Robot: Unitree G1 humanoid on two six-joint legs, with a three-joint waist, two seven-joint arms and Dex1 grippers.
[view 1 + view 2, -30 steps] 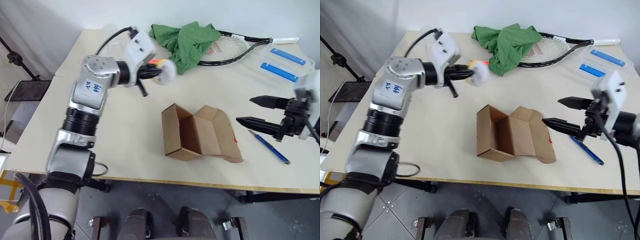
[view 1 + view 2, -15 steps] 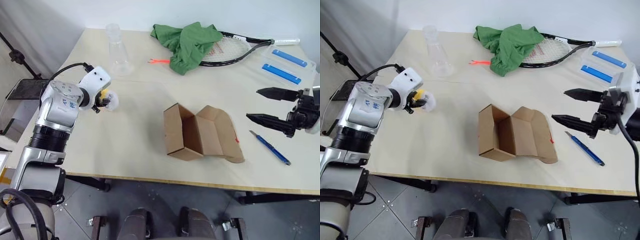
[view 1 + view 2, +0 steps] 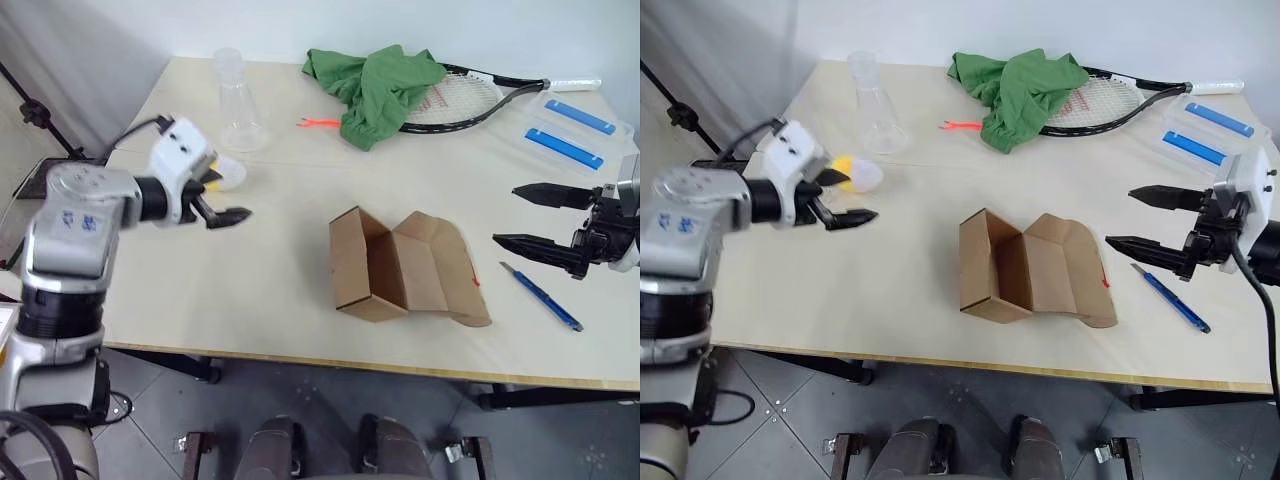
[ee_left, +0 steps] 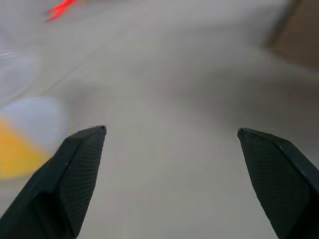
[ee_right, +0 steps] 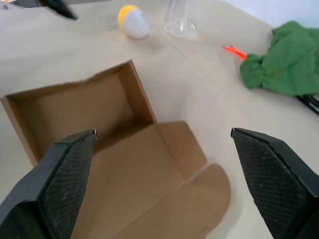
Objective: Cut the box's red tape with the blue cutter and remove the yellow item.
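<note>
The brown box (image 3: 362,262) lies open in the middle of the table, flaps spread and inside bare. A sliver of red tape (image 3: 473,279) shows on its right flap. To the right of the box, the blue cutter (image 3: 540,296) lies flat on the table. My right gripper (image 3: 506,215) hovers open just above the cutter, pointing at the box (image 5: 75,107). The yellow item (image 3: 855,172), a yellow-and-white egg shape, rests on the table at the left near the flask. My left gripper (image 3: 855,195) is open beside it, holding nothing; the yellow item (image 4: 17,144) sits just outside one finger.
A clear flask (image 3: 235,100) stands at the back left. A green cloth (image 3: 380,78), a racket (image 3: 462,95) and a thin orange-red forked object (image 3: 318,122) lie along the back. A clear case with two blue bars (image 3: 570,125) sits at the back right.
My left arm carried the yellow item from near the green cloth back to the table's left side, then opened and let it go. The right gripper has barely moved.
</note>
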